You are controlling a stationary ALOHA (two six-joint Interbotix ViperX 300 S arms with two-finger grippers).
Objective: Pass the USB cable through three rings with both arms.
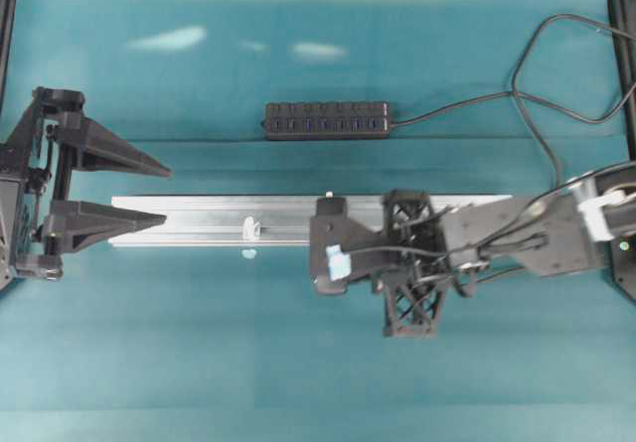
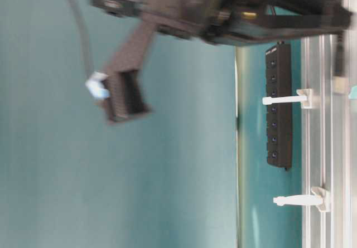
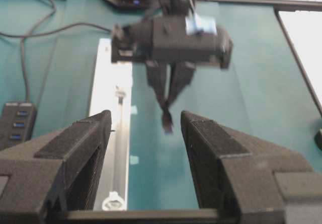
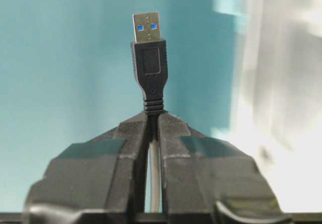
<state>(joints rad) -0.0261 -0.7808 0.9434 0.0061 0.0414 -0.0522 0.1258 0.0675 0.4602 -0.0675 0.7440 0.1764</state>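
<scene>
The right gripper (image 4: 153, 121) is pinching the cable (image 4: 149, 68), plug jutting beyond its fingertips for threading; the left gripper (image 3: 146, 128) is waiting open to receive it.

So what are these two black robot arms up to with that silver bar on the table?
The right gripper is shut on a thin black USB cable, just behind its rectangular plug, which sticks out past the fingertips. It hangs beside the long silver aluminium rail, where small white plastic ring clips stand. The left gripper waits open at the rail's other end. Nothing looks threaded yet.
</scene>
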